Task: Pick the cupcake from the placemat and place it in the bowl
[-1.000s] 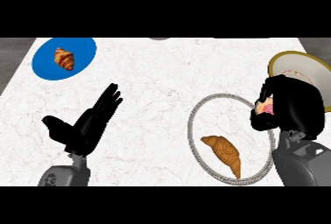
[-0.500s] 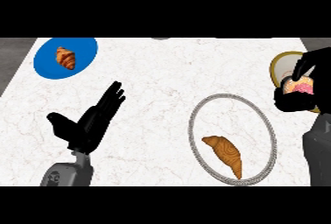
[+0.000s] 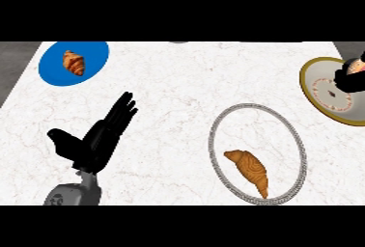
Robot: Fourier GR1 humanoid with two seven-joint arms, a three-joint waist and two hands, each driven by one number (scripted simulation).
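Observation:
The cupcake (image 3: pixel 357 65), pink-topped, shows only partly at the view's right edge, above the bowl (image 3: pixel 322 102). The bowl is cream-coloured with a gold rim and a patterned centre. My right hand (image 3: pixel 346 80) is curled round the cupcake over the bowl's right side; most of the hand is cut off by the edge. The placemat (image 3: pixel 249 126) is a white oval with a grey patterned border, right of centre, and a croissant (image 3: pixel 249 170) lies on it. At lower left my left hand (image 3: pixel 100 139) rests open, fingers pointing up and to the right.
A blue plate (image 3: pixel 91 54) with a second croissant (image 3: pixel 73 62) lies at the counter's far left corner. The marble counter's left edge runs slanted past the blue plate; its far edge lies along the top.
My right hand has carried the cupcake from above the placemat's right rim to the right and farther away, to over the bowl. The left hand has barely moved.

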